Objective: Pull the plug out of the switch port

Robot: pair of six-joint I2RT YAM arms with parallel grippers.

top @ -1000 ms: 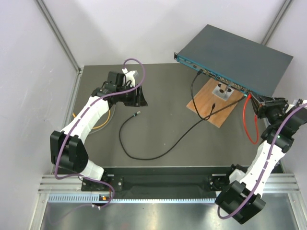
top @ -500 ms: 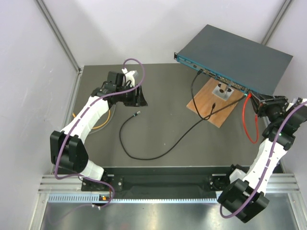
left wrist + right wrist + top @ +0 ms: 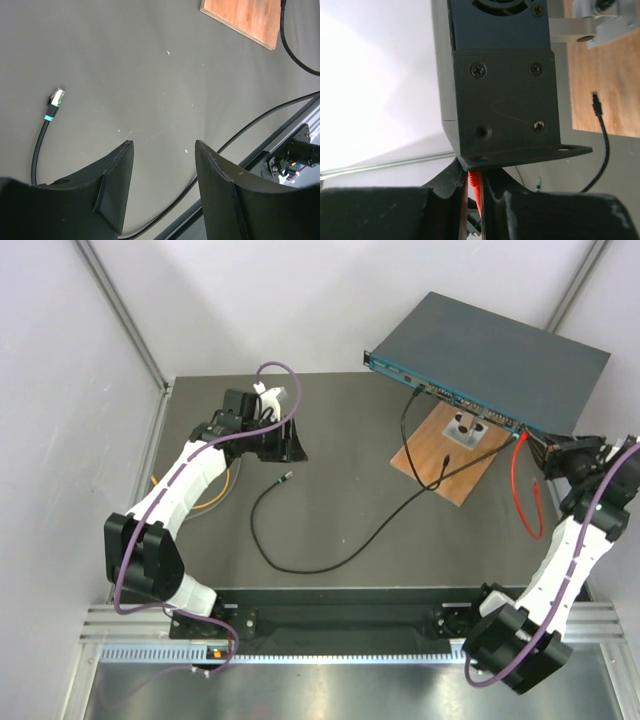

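Note:
The switch [image 3: 490, 352] lies at the back right, its teal socket face [image 3: 450, 396] turned toward the table. A red cable [image 3: 520, 495] ends in a red plug [image 3: 521, 438] at the right end of that face. My right gripper [image 3: 546, 448] is at that corner. In the right wrist view its fingers [image 3: 451, 181] are shut on the red plug [image 3: 475, 179] just under the switch's black corner bracket [image 3: 502, 105]. A black cable [image 3: 406, 420] is also plugged into the face. My left gripper [image 3: 290, 445] hangs open over the table's left half, nothing between its fingers [image 3: 115, 170].
A small brown wooden board [image 3: 445, 455] with a metal bracket [image 3: 467, 428] lies in front of the switch. A long black cable [image 3: 330, 550] loops across the table middle, its loose end plug [image 3: 56, 97] below my left gripper. Walls stand close behind the switch.
My right gripper has narrowed onto the red plug and shifted slightly right and back along the switch's corner. The left arm has not moved.

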